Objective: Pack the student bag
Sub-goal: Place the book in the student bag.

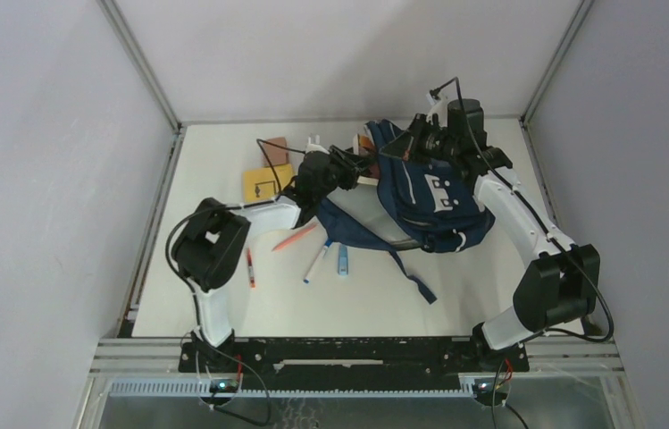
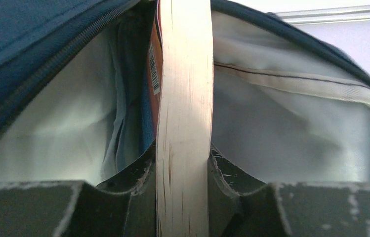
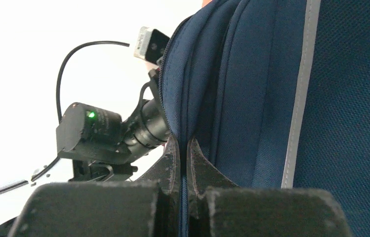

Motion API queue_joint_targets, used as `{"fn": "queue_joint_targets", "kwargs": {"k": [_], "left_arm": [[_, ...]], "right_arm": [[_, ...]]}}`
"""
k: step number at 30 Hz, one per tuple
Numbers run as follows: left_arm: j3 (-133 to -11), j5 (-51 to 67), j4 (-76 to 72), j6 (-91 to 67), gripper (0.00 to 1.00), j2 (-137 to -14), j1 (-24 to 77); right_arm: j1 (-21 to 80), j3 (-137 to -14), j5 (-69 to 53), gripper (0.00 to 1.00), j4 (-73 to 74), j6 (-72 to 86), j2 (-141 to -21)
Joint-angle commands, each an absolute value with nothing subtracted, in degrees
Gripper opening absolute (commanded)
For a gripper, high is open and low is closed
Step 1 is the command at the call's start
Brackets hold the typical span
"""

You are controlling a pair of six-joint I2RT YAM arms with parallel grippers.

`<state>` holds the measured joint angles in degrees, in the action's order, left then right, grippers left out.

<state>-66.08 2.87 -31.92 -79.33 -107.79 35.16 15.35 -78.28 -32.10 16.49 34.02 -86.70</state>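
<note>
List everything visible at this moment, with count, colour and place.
backpack: one, navy blue, centre right, open
book: one, orange cover, partly inside backpack
notebook: one, yellow, far left
card: one, brown, behind notebook
orange pen: one, orange, near side of backpack
red pen: one, red, by left arm
marker: one, blue and white, centre
small stick: one, light blue, beside marker
table: one, white
left gripper: black, shut on book
right gripper: black, pinching backpack edge
</note>
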Motion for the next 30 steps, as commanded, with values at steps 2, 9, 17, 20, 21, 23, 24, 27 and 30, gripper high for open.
{"fn": "queue_joint_targets", "kwargs": {"k": [2,9,17,20,21,23,24,27,30], "left_arm": [[-75.01,6.89,-45.11,-84.08,0.00,-108.43,35.76],[-73.87,10.98,-39.89,-82.47,0.47,-107.56,36.78],[-71.56,8.92,-22.37,-74.53,0.71,-97.77,38.98],[-69.79,8.07,-19.59,-74.45,0.71,-94.95,39.01],[-69.14,7.50,-18.20,-74.44,0.70,-94.06,38.98],[-68.91,7.04,-14.61,-73.64,0.70,-92.50,38.96],[-69.25,6.77,-12.03,-72.87,0.70,-91.98,39.02],[-69.73,6.44,-7.09,-70.51,0.71,-90.78,38.94],[-69.83,5.09,-3.59,-68.43,0.71,-89.16,38.89]], "right_arm": [[14.70,-79.74,-32.84,0.00,13.57,30.34,-84.99],[13.42,-79.72,-32.26,0.00,13.11,30.84,-85.83],[13.19,-79.76,-29.72,0.00,12.83,31.27,-86.57],[13.11,-79.74,-29.23,0.00,12.84,31.37,-86.74],[13.08,-79.72,-29.24,0.00,12.77,31.44,-86.75],[13.09,-79.77,-29.24,0.00,12.70,31.70,-86.88],[13.05,-79.79,-29.33,0.00,12.61,31.72,-86.92],[13.08,-79.78,-29.59,0.00,12.50,31.92,-87.14],[13.05,-79.78,-29.88,0.00,12.72,31.90,-87.36]]}}
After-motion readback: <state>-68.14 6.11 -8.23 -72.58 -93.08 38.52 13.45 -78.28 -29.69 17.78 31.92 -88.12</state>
